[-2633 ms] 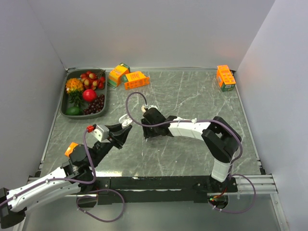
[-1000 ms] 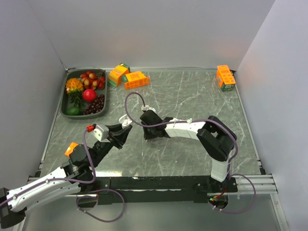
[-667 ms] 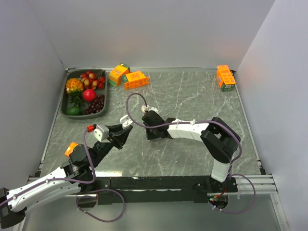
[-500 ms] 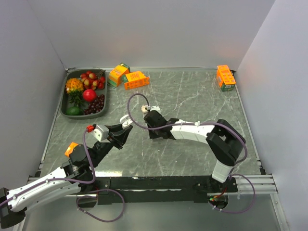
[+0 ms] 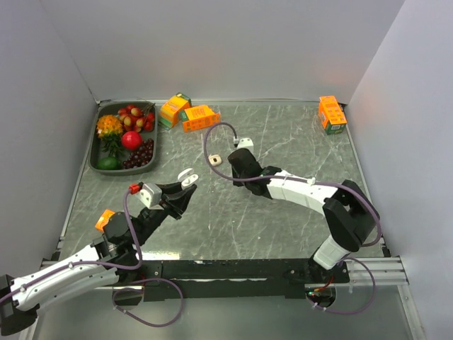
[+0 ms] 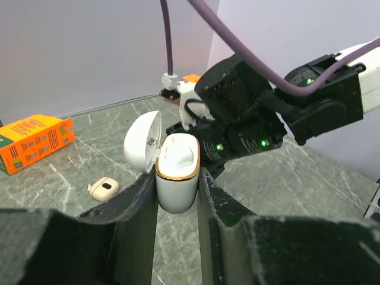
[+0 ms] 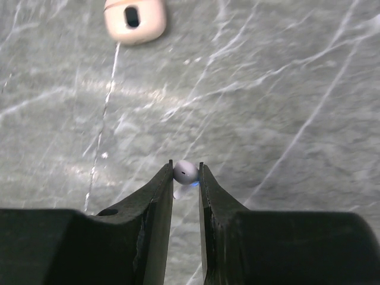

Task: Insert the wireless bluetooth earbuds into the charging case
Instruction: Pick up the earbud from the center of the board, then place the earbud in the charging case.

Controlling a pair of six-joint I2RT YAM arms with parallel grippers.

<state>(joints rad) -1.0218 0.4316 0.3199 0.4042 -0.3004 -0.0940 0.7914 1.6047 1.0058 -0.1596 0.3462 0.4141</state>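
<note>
The white charging case [image 6: 176, 185] with a gold rim stands upright between my left fingers, lid [image 6: 142, 142] flipped open; in the top view the case [image 5: 187, 175] is left of centre. My left gripper [image 6: 177, 191] is shut on its sides. My right gripper [image 7: 186, 170] is shut on one tiny white earbud [image 7: 186, 171], held above the marble table, its stem pointing down. In the top view the right gripper [image 5: 234, 170] is right of the case and apart from it, and the earbud is hidden there.
A small beige rounded case [image 5: 214, 160] lies on the table between the two grippers, also the beige case [image 7: 134, 18] ahead of the right fingertips. A dark fruit tray [image 5: 94, 154] sits back left, with orange boxes [image 5: 191, 113] to its right and another orange box [image 5: 331, 113] back right.
My right gripper has drawn away to the right and back from the left gripper, uncovering the beige case. The left arm and the charging case have stayed put.
</note>
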